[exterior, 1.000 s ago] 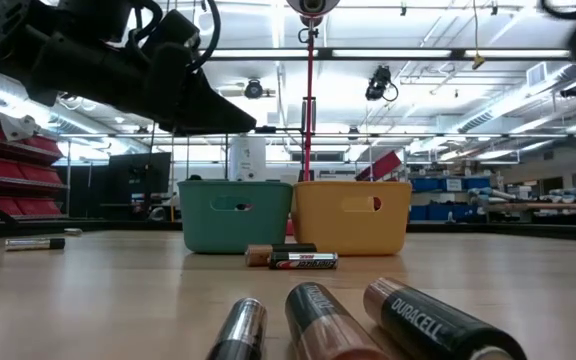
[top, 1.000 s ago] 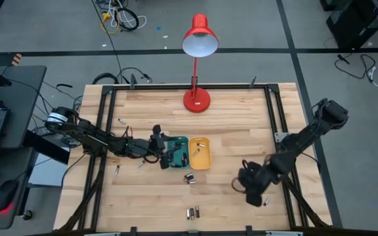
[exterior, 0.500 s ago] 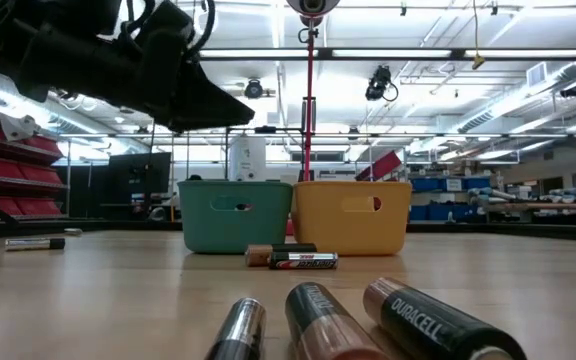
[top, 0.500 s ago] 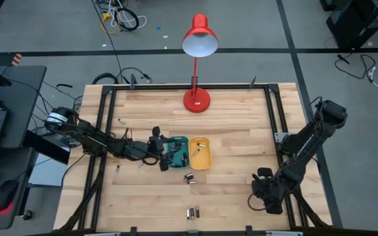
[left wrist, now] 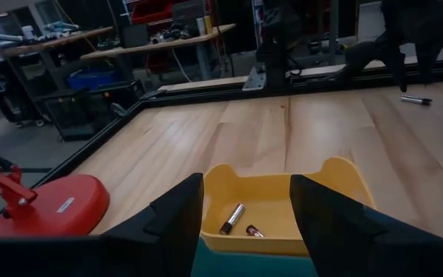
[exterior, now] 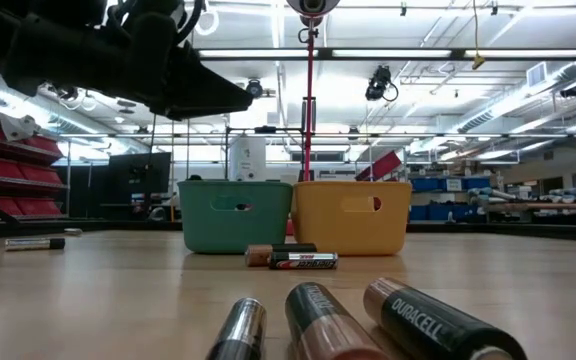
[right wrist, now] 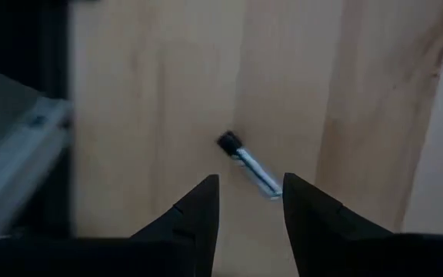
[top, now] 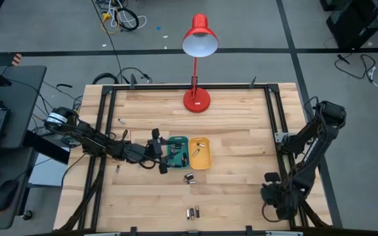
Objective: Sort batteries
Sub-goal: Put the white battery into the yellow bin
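- Two small trays sit side by side mid-worktop (top: pixel 241 141): a teal tray (top: pixel 178 152) and a yellow tray (top: pixel 200 153), touching each other.
- My left end effector (left wrist: pixel 246 211) hangs just over the teal tray's edge, fingers apart and empty, looking across into the yellow tray.
- Two batteries in the yellow tray (left wrist: pixel 234 218) lie on its floor, one silvery, one dark and shorter.
- Three batteries by the trays (top: pixel 189 177) rest on the wood just in front of the yellow tray.
- Three batteries at the front edge (top: pixel 192 212) lie close together, nearest the low camera.
- My right end effector (right wrist: pixel 249 200) is at the worktop's front right corner, fingers apart, holding nothing.
- One slim battery (right wrist: pixel 249 164) lies on the wood just beyond its fingertips.
- A red lamp (top: pixel 197 99) stands at the back.
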You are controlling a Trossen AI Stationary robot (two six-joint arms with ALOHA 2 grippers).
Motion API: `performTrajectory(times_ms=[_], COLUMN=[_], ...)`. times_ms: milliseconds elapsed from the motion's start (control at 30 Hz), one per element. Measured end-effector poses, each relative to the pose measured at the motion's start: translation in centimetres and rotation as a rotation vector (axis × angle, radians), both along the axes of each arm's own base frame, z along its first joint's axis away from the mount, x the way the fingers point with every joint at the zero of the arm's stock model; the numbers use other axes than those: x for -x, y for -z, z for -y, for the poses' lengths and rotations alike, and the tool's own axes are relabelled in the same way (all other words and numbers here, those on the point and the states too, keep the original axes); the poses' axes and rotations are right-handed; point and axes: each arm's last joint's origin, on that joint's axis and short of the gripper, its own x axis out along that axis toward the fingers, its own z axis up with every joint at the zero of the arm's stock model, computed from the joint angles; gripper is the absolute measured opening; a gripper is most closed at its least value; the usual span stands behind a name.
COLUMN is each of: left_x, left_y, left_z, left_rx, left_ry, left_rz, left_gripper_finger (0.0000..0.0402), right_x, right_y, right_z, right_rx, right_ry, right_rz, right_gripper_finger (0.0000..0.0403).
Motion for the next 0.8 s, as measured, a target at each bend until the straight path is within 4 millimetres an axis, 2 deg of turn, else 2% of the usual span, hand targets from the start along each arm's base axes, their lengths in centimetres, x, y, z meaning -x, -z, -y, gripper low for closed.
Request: performTrajectory(times_ms=[267, 400, 567, 633, 800], left_x=[0.0, 0.0, 0.0, 0.0, 0.0], left_y=[0.0, 0.0, 0.0, 0.0, 0.0], left_z=[-0.1, -0.1, -0.1, -0.1, -0.1], left_rx=[0.041, 0.048, 0.049, 0.050, 0.066], left_ry=[-0.037, -0.038, -0.038, -0.039, -0.044], left_rz=[0.016, 0.018, 0.019, 0.020, 0.025], left_gripper_finger=[0.0211, 0.0211, 0.0211, 0.0211, 0.0211], right_x=[0.0, -0.1, -0.5, -0.7, -1.5], right_y=[2.9, 3.1, 2.5, 2.5, 2.5], right_z=[-0.7, -0.9, -1.3, -1.3, -0.3], right_rx=[0.156, 0.192, 0.225, 0.234, 0.361], right_ry=[-0.175, -0.215, -0.245, -0.234, -0.059], right_rz=[-0.014, 0.002, 0.057, 0.079, 0.193], right_gripper_finger=[0.0130, 0.0124, 0.0089, 0.0075, 0.0065])
